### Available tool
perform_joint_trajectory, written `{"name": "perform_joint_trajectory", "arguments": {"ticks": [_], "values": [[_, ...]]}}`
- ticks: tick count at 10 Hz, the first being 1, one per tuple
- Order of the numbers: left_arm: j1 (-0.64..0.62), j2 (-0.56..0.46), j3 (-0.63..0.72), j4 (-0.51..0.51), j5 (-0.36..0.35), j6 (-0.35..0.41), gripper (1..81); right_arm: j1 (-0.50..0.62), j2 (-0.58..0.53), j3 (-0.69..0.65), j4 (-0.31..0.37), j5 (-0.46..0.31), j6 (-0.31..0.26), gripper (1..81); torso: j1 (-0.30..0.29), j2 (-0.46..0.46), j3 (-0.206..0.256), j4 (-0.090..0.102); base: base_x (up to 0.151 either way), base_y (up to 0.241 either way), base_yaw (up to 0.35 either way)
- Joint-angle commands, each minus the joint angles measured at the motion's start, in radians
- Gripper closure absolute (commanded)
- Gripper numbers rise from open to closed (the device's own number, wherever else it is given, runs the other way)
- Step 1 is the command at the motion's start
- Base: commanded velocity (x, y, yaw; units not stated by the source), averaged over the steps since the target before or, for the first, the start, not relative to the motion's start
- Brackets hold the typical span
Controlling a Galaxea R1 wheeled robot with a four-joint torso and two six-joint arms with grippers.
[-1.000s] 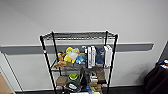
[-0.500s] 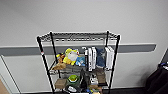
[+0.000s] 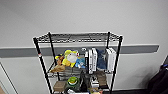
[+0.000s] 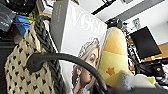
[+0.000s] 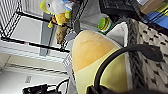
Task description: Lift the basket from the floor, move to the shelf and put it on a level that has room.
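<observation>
The basket [image 4: 17, 67], cream weave with a dark rim, looms close in the left wrist view; its dark loop handle [image 4: 62, 56] arcs down into my left gripper [image 4: 105, 90], which is shut on it. My right gripper [image 5: 95, 90] is shut on the other handle [image 5: 120, 53], with the basket wall [image 5: 152, 45] beside it. A magazine [image 4: 82, 32] and a yellow plush [image 5: 92, 47] stand inside the basket. The shelf [image 3: 42, 65], a black wire rack, stands ahead against the wall. Its top level [image 3: 77, 37] is bare.
The middle tier carries plush toys [image 3: 68, 58] and upright books [image 3: 91, 60]. Lower down are brown boxes [image 3: 60, 86] and a green item [image 3: 73, 80]. A grey rail [image 3: 140, 48] runs along the wall. A dark object [image 3: 160, 80] stands right of the rack.
The rack shows slightly larger in the head view than a second ago, so the camera has come a little closer. Nothing on the rack has moved.
</observation>
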Motion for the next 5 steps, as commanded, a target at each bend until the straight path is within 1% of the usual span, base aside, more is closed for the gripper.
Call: {"name": "perform_joint_trajectory", "arguments": {"ticks": [1,5], "values": [[-0.124,0.001,0.086,-0.023,0.049,0.017,81.1,0.120,-0.002,0.092,-0.057,-0.045,0.007,81.1,0.000,0.000,0.000,0.000,0.100,0.000,0.000],[-0.124,0.004,0.086,-0.023,0.048,0.017,81.1,0.123,-0.002,0.092,-0.057,-0.045,0.007,81.1,0.000,0.000,0.000,0.000,0.100,0.000,0.000]]}}
